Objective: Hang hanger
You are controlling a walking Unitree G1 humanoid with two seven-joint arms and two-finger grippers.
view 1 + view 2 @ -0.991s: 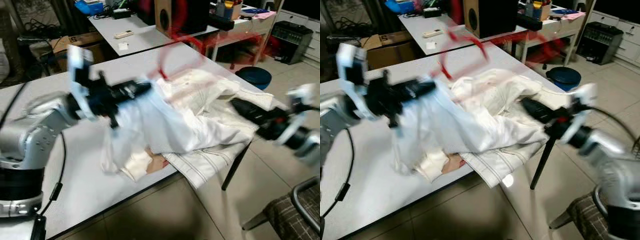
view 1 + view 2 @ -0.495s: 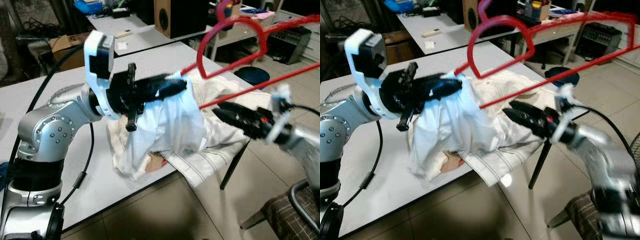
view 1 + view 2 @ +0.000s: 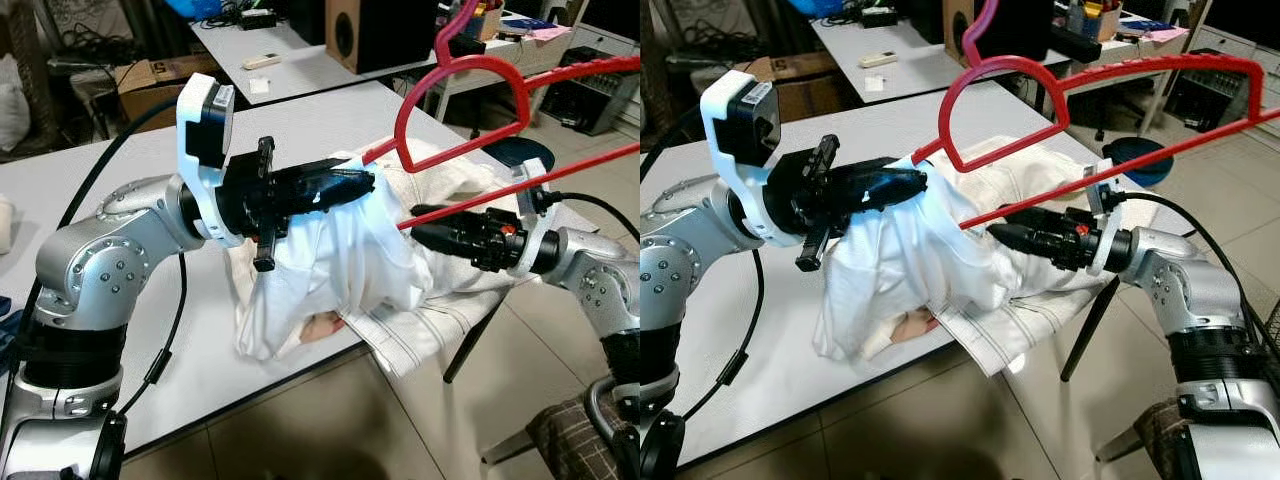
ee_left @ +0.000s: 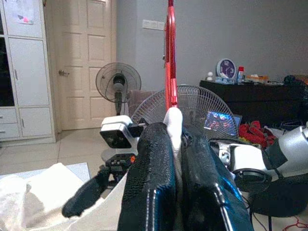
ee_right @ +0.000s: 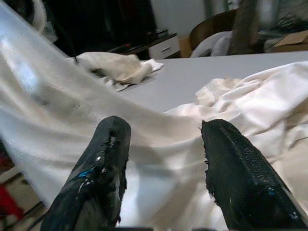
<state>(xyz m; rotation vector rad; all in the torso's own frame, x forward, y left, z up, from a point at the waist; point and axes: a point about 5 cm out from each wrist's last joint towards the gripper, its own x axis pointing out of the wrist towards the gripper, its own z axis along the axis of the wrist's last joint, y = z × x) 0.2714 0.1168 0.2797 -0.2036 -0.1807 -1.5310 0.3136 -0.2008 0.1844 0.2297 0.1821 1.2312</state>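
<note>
A red hanger (image 3: 468, 66) is tilted up above the grey table (image 3: 120, 160), its near end tucked into a white garment (image 3: 330, 265) that lies bunched at the table's right edge. My left gripper (image 3: 355, 183) is shut on a lifted fold of the garment where the hanger's end enters it; in the left wrist view its fingers (image 4: 149, 173) pinch white cloth with the red bar rising behind. From the right, my right gripper (image 3: 1002, 232) reaches in just under the hanger's lower bar. In the right wrist view its fingers (image 5: 103, 159) stand open, with cloth beyond them.
Behind stands a second table (image 3: 300, 60) with a dark speaker (image 3: 365, 30), and a cardboard box (image 3: 150, 75) lies to its left. A blue round bin (image 3: 1130, 152) sits on the floor beyond the table's right corner. A checked chair (image 3: 590, 435) is at lower right.
The hanger still stands tilted in the air. My left gripper still holds the garment fold up. My right gripper has moved in under the lower bar.
</note>
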